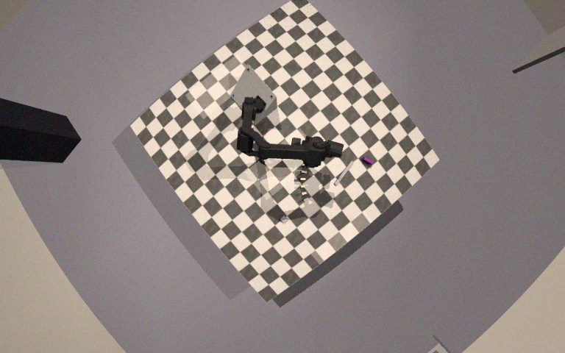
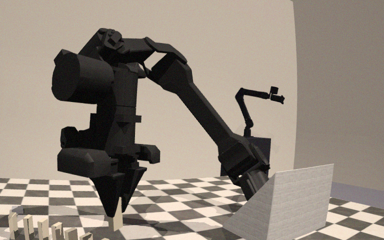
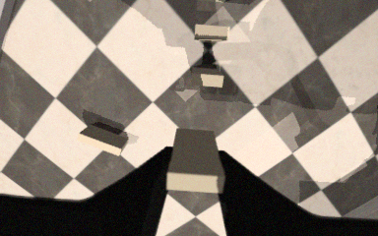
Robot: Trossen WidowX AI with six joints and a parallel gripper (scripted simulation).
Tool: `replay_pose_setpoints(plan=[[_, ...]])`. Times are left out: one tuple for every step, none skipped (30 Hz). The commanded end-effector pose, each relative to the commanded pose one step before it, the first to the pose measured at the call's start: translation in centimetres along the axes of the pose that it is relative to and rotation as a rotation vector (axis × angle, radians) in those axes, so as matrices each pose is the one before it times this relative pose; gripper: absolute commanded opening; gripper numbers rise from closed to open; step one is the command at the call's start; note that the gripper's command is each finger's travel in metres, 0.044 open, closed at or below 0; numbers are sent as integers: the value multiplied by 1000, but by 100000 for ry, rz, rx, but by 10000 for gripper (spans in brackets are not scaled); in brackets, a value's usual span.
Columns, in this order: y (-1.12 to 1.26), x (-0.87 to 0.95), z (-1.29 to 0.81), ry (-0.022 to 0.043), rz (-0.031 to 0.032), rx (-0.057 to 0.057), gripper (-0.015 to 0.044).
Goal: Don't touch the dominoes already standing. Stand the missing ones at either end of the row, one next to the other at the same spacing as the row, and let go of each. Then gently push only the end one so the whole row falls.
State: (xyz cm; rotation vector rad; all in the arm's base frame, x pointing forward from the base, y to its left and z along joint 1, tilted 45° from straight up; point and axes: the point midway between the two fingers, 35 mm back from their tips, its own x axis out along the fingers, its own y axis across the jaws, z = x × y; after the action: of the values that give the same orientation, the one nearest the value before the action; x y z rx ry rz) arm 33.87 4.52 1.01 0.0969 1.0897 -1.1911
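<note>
Your gripper (image 2: 118,202) points straight down with its fingers (image 2: 109,195) closed partway on a cream domino (image 2: 117,215), which you hold upright. In the exterior view the domino's base looks to be at or just above the worktop (image 2: 184,198), though contact is hard to judge there. The wrist view shows the same domino (image 3: 194,164) between the dark fingertips, with two standing ones (image 3: 212,32) lined up beyond it. Another piece (image 3: 103,139) sits off to the left of that line, apart from it. From the top you see the row (image 1: 303,184) near the middle of the worktop, toward its right corner, and your gripper is over the row's upper end. A pale panel (image 1: 343,172) and a purple block (image 1: 367,160) lie closer to the right corner. A small grey cube (image 1: 284,219) rests below the row.
</note>
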Motion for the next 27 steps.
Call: replay_pose_setpoints(plan=[[28,1679,-12,-433,30,-570,107],[-15,512,4,-23,-12,7,107],[-24,510,1,-27,-19,8,107],[-34,508,-2,-31,-25,10,107],[-43,505,-5,-35,-32,11,107],[-52,503,-8,-39,-39,12,107],[-61,500,-11,-42,-46,13,107],[-69,497,-14,-46,-53,14,107],[-78,494,-18,-50,-60,14,107],[-87,490,-21,-53,-67,15,107],[-95,487,-24,-56,-74,16,107],[-104,483,-28,-59,-81,17,107],[-91,393,-25,-51,-72,14,107],[-57,234,-16,-31,-46,9,107],[-20,78,-6,-11,-16,3,107],[0,0,0,0,0,0,107],[0,0,0,0,0,0,107],[0,0,0,0,0,0,107],[0,0,0,0,0,0,107],[0,0,0,0,0,0,107],[0,0,0,0,0,0,107],[0,0,0,0,0,0,107],[0,0,0,0,0,0,107],[0,0,0,0,0,0,107],[0,0,0,0,0,0,107],[0,0,0,0,0,0,133],[0,0,0,0,0,0,160]])
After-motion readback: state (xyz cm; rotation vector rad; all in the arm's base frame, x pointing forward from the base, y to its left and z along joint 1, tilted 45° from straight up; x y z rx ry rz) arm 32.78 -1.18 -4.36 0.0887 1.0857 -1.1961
